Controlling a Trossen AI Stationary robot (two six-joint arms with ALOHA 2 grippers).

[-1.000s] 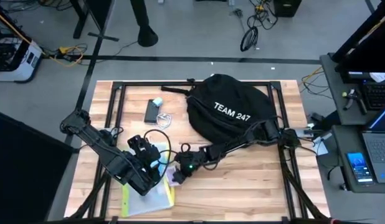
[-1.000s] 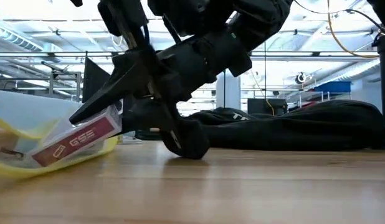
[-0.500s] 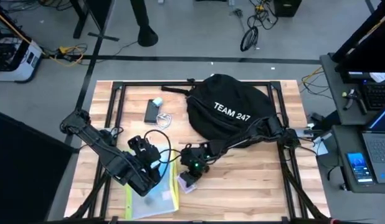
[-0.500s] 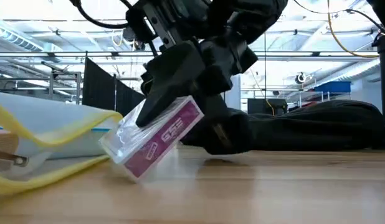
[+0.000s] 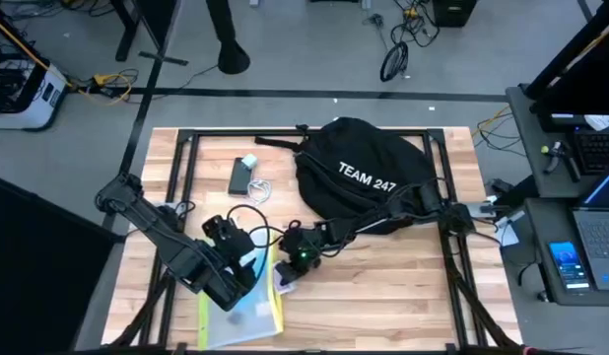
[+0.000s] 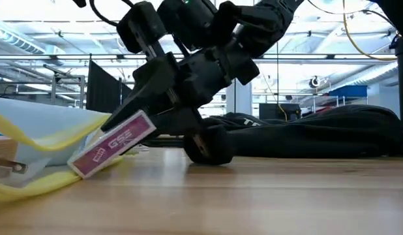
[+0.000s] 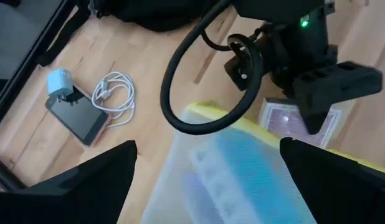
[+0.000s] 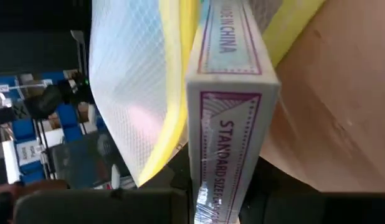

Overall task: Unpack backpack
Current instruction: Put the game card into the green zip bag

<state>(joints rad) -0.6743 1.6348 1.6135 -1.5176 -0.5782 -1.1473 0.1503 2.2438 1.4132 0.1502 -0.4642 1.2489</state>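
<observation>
The black backpack (image 5: 364, 173) with "TEAM 247" lettering lies on the table's far right part. A purple-and-white card box (image 6: 113, 143) is in my right gripper (image 6: 133, 121), which is shut on it just right of a yellow-edged mesh pouch (image 5: 236, 306) at the near left. My left gripper (image 5: 247, 258) hovers open over the pouch (image 7: 242, 168), its fingers wide apart; whether it touches the pouch I cannot tell. My right gripper pinches the card box by its upper end (image 8: 220, 180) between its two fingers, one on each broad face. The fingers (image 6: 156, 91) slant down from the table's right. The box is tilted, its lower end (image 6: 77, 166) down at the pouch's yellow edge, close to the tabletop.
A dark phone (image 5: 238, 176), a light blue charger (image 5: 249, 161) and a coiled white cable (image 5: 257, 189) lie left of the backpack. A black metal frame (image 5: 181, 158) runs around the tabletop. Bare wood stretches along the near right (image 5: 383, 296).
My right gripper drew the card box toward the table's right, away from the pouch, with the box tipped steeply. It then swung back left toward the pouch and lowered the box to a flatter tilt. The pouch's upper layer has risen.
</observation>
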